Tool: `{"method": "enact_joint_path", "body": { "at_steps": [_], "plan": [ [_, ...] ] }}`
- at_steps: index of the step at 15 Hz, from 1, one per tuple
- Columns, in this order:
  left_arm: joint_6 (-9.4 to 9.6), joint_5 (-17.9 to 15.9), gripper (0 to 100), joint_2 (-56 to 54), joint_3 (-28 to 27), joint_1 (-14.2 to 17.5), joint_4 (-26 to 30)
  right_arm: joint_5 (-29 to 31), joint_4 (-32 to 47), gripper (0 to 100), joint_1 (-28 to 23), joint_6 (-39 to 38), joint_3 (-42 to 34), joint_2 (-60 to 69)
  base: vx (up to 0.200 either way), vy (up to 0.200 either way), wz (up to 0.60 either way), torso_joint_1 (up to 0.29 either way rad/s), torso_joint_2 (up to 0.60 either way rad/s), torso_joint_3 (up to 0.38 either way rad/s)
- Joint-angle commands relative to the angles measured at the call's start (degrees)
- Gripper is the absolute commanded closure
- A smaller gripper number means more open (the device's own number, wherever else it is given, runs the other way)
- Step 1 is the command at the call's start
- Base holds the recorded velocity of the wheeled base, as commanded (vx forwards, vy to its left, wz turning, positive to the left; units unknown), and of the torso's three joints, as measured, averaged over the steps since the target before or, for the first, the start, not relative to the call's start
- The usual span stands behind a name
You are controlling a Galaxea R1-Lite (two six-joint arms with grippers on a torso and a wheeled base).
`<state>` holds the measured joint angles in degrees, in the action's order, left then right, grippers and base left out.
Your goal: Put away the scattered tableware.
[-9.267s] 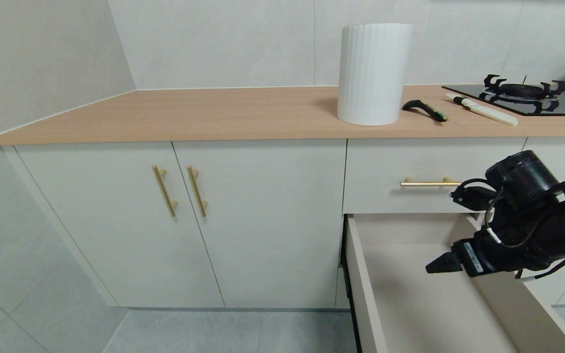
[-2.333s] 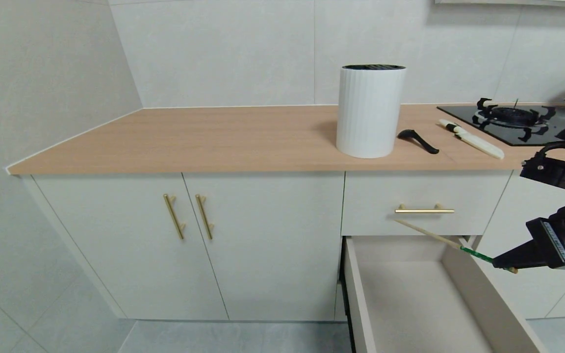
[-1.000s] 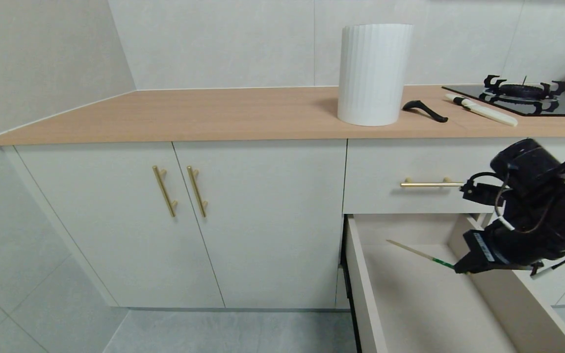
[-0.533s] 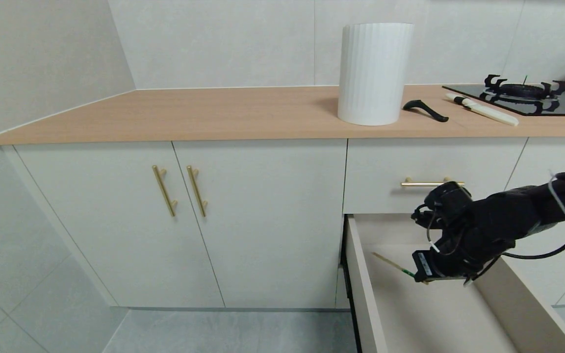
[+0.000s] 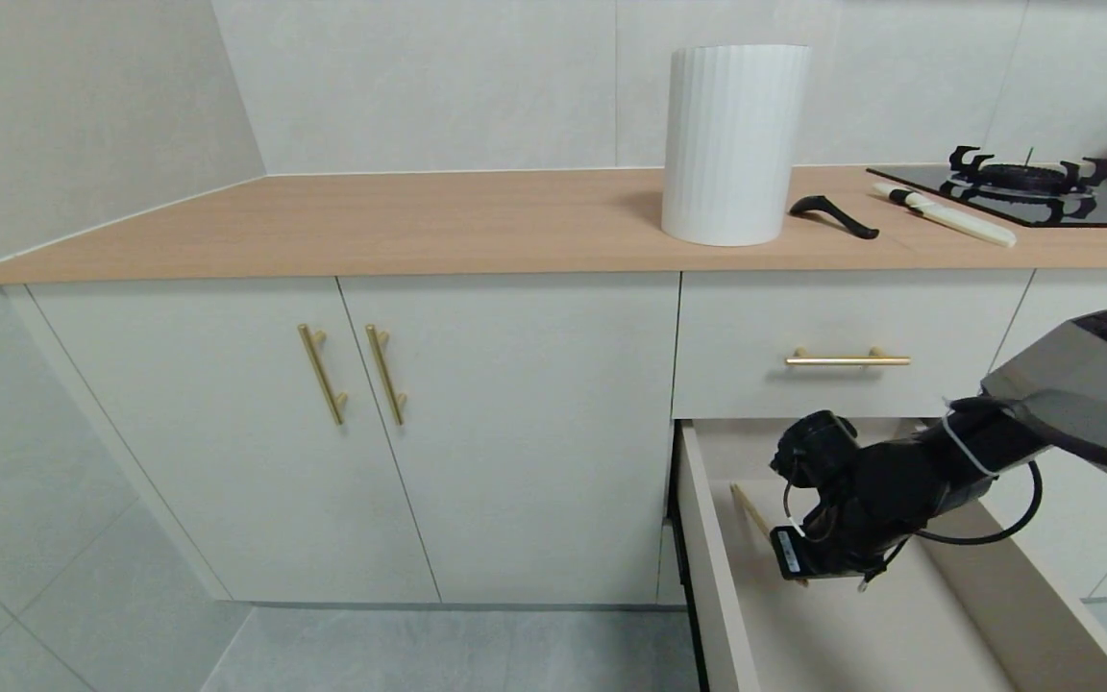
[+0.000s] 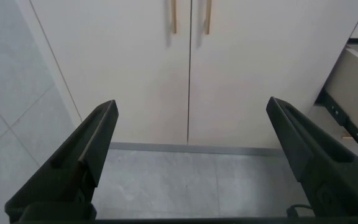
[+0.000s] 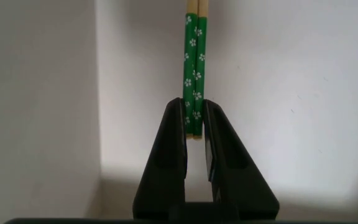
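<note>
While the right gripper [image 5: 797, 569] is hanging low inside the open drawer [image 5: 704, 538], close to its left wall, its jaws are pressing together on a pair of chopsticks [image 5: 751, 511] and holding them by the green end with the small white flowers. In the right wrist view the two black fingers [image 7: 169, 155] are clamping this green part near its tip. The two sticks are lying side by side and pointing away from the gripper along the pale drawer bottom, just beside the side wall. In the head view the bare wooden end is pointing toward the back left corner of the drawer; whether it is touching the bottom, I cannot tell. The left gripper [image 6: 191, 121] is hanging with its jaws wide apart and nothing between them, above the grey floor [image 6: 185, 186] in front of the two cabinet doors [image 6: 191, 68]. On the countertop [image 5: 371, 226] a white ribbed container [image 5: 734, 144] is standing upright. Just beside it, on the right, a black utensil [image 5: 832, 213] is lying, and farther to the right a white knife [image 5: 946, 217] is lying near the edge of the stove [image 5: 1024, 187].
</note>
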<state>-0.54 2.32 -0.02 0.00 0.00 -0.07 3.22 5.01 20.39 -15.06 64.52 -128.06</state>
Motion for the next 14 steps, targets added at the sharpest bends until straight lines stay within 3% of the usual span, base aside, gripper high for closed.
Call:
{"method": "enact_joint_path", "body": {
  "at_steps": [1, 8, 9, 14],
  "plan": [
    [0.01, -0.03, 0, 0.02, 0.00, 0.00, -0.10, 1.79, -2.64, 100, 0.96, -0.68, -0.36, -4.65, 0.000, 0.000, 0.00, 0.000, 0.00, 0.000],
    [-0.08, -0.03, 0, 0.02, 0.00, 0.00, -0.10, 3.55, -7.82, 100, 0.79, -0.68, -0.36, -8.70, 0.000, 0.000, 0.00, 0.000, 0.00, 0.000],
    [-0.08, 0.06, 0, 0.02, 0.00, 0.00, -0.01, 3.55, -7.82, 0, 0.70, -0.68, -0.36, -8.70, 0.000, 0.000, 0.00, 0.000, 0.00, 0.000],
    [0.01, -0.03, 0, 0.02, 0.00, 0.00, -0.10, 3.55, -7.82, 0, 0.70, -0.68, -0.36, -8.61, 0.000, 0.000, 0.00, 0.000, 0.00, 0.000]
  ]
}}
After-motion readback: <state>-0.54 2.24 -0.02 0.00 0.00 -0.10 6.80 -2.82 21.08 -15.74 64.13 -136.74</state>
